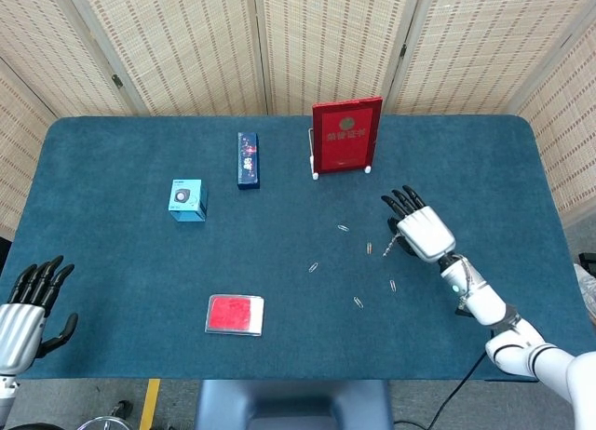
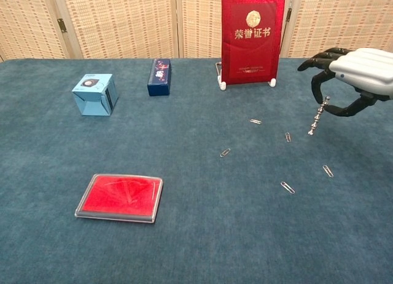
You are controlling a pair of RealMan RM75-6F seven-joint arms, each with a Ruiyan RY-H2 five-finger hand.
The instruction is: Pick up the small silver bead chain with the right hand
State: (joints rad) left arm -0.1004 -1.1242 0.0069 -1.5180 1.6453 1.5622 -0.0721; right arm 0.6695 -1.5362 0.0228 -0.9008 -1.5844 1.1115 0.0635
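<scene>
So the small silver bead chain is already off the tabletop, hanging from the right robot hand at the right edge of the chest view. It's pinched at its top end between the thumb and a finger, and the rest dangles below the hand, long axis close to vertical with a slight lean so the free end sits a bit lower-left of the pinch. In the head view the same robot hand sits right of center, chain just at its left side.

That's the relation that matters: chain hangs straight under the grip, bottom end looks clear of the cloth, with a few paperclips lying below and to the left. I'd say the pick is basically done, any further lift just needs to go up.

Left robot hand is way off at the lower left corner, fingers apart, holding nothing, nowhere near.
</scene>
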